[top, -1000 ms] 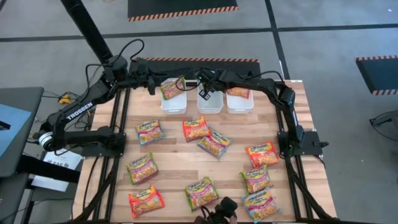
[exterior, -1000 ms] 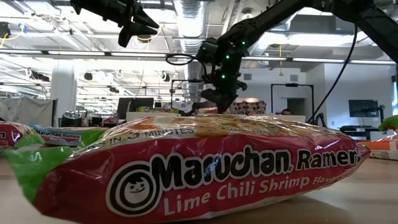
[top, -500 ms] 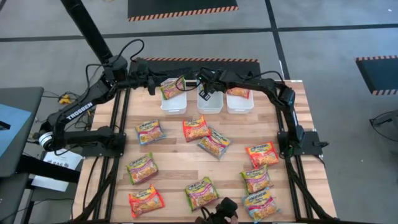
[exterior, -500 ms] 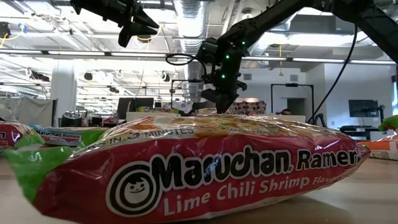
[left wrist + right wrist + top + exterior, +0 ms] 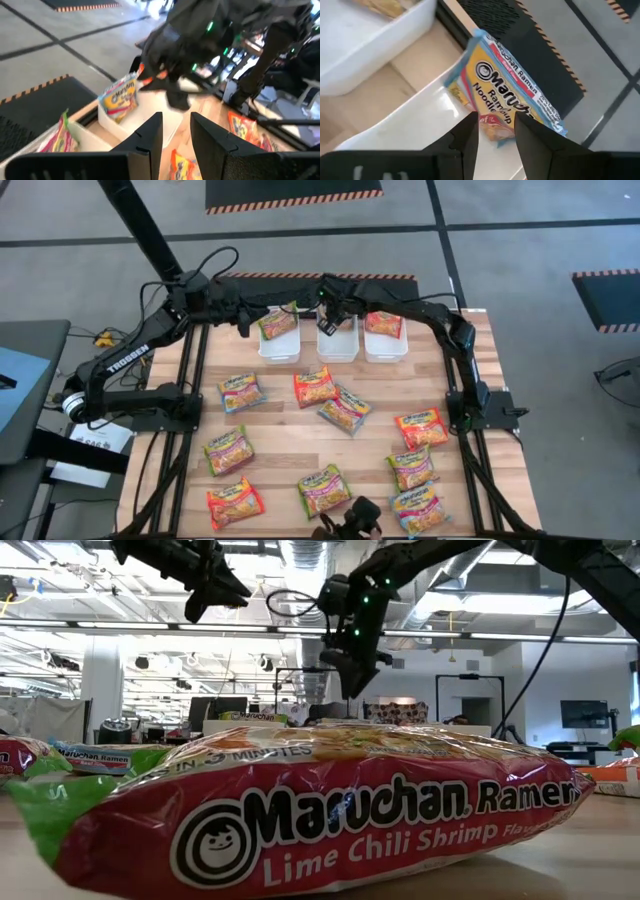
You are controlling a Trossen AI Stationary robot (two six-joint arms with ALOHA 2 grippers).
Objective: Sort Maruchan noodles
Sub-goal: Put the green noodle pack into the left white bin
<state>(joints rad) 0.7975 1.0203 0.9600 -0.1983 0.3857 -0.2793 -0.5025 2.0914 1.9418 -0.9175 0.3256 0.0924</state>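
3 bins [image 5: 279, 346]; 12 noodle packets [image 5: 315, 386].

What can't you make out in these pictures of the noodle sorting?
- Middle bin, high view: the right gripper covers its far end, hiding the blue packet seen from the right wrist.
- Packets behind the lime chili shrimp packet, low view: it blocks most of the table.
- Left gripper, left wrist view: the scene beyond is blurred.
- Small print on packets, high view: too small.

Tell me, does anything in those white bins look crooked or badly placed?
Yes. The blue-edged packet in the middle bin leans tilted against the far wall, poking over the rim rather than lying flat. The green-edged packet in the left bin also sits askew across its rim.
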